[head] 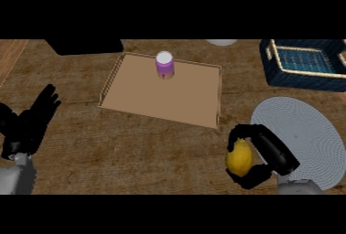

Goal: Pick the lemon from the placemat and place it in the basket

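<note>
Black right hand [265, 155] curled round smooth yellow lemon [239, 157]

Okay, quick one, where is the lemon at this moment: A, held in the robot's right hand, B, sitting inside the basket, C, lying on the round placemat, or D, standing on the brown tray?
A: the right hand is curled round the lemon, just off the left edge of the placemat, while the basket sits apart at the upper right.
</note>
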{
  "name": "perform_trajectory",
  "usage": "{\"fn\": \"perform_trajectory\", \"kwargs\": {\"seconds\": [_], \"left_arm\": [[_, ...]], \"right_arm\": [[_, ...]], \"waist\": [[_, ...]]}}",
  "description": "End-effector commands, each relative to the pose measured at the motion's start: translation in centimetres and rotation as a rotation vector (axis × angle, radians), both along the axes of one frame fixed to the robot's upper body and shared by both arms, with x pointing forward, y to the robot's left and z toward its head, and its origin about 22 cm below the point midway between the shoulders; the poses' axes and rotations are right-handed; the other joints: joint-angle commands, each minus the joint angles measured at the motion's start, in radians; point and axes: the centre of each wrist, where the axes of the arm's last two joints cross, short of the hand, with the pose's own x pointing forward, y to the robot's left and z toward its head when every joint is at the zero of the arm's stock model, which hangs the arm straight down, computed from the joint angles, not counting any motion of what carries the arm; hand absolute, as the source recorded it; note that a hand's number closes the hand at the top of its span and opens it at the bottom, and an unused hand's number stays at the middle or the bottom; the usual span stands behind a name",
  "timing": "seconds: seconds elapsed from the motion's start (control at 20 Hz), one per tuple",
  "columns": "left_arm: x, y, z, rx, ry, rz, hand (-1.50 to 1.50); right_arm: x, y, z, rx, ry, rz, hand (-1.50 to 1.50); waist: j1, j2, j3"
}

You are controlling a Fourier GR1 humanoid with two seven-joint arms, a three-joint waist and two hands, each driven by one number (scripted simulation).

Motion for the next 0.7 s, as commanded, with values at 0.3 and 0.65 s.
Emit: {"fn": "perform_trajectory", "kwargs": {"seconds": [0.3, 0.65], "left_arm": [[0.9, -1.0, 0.8, -0.016, -0.024, -0.028, 0.0], [1.0, -2.7, -0.5, -0.008, -0.018, -0.076, 0.0]], "right_arm": [[-7.8, 0.2, 14.6, 0.147, -0.228, -0.257, 1.5], [-8.0, -2.0, 21.9, 0.063, -0.282, -0.425, 1.5]], "waist": [[0.032, 0.016, 0.002], [0.068, 0.026, 0.004]]}}
